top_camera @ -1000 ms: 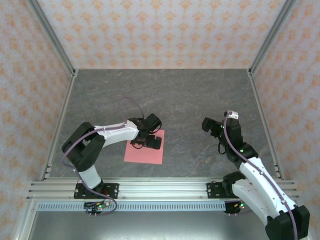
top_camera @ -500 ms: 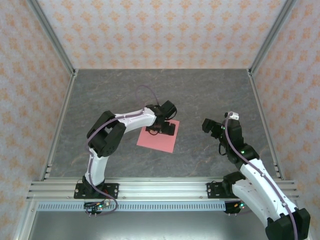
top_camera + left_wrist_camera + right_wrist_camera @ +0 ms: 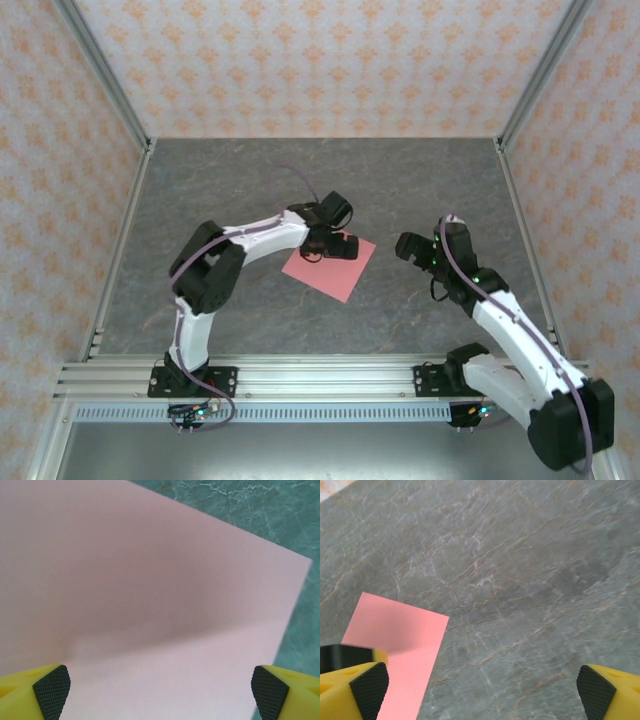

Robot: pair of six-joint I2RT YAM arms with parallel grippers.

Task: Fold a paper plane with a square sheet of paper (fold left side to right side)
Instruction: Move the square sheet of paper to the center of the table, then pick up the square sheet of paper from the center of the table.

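Observation:
The square sheet of paper point(image 3: 338, 274) is salmon-pink and lies flat and uncreased on the grey marbled table, turned like a diamond. My left gripper point(image 3: 336, 246) is low over its far corner. In the left wrist view the sheet point(image 3: 150, 600) spreads under the left gripper point(image 3: 160, 692), whose black pads point(image 3: 51, 690) stand wide apart and open. My right gripper point(image 3: 410, 247) hangs open to the right of the sheet, apart from it. In the right wrist view the sheet point(image 3: 402, 645) lies at lower left of the right gripper point(image 3: 482, 690). The paper plane is not yet folded.
Patterned walls with metal posts point(image 3: 105, 85) close in the table on three sides. An aluminium rail point(image 3: 320, 378) runs along the near edge. Bare table point(image 3: 330, 180) stretches behind the arms.
The left gripper has swept to the right and away from the rail, and the sheet has slid and turned with it. The right gripper has shifted slightly left.

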